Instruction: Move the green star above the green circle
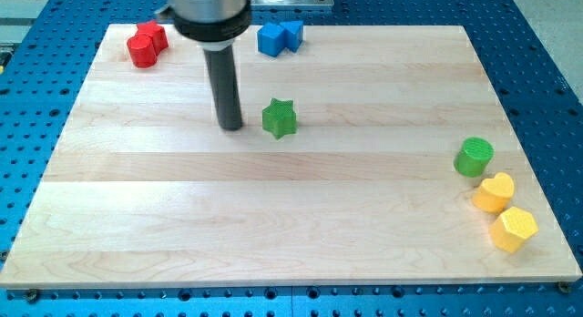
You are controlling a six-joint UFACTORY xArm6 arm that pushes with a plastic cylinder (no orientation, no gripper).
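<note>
Rod down on the wooden surface (pixel 273 226), and my tip (pixel 231 127) sits just beside the green star (pixel 280 117), on its nine o'clock side, a small gap showing between them, no contact that I can make out. No hand on this arm to speak of, so nothing spread, pressed or pinching: just the straight dark rod under its round collar. The green star stands in the upper middle of the surface. Well away, toward four o'clock from it, the green circle (pixel 474 158) rests near the view's right edge. Right at the circle's five o'clock comes the yellow heart (pixel 494 192), close by, and below that again the yellow hexagon (pixel 514 229). Up at the view's top, a red block (pixel 146 44), shape unclear, lies at eleven o'clock from my tip, and a blue block (pixel 278 36), shape also unclear, sits at twelve o'clock from the star.
</note>
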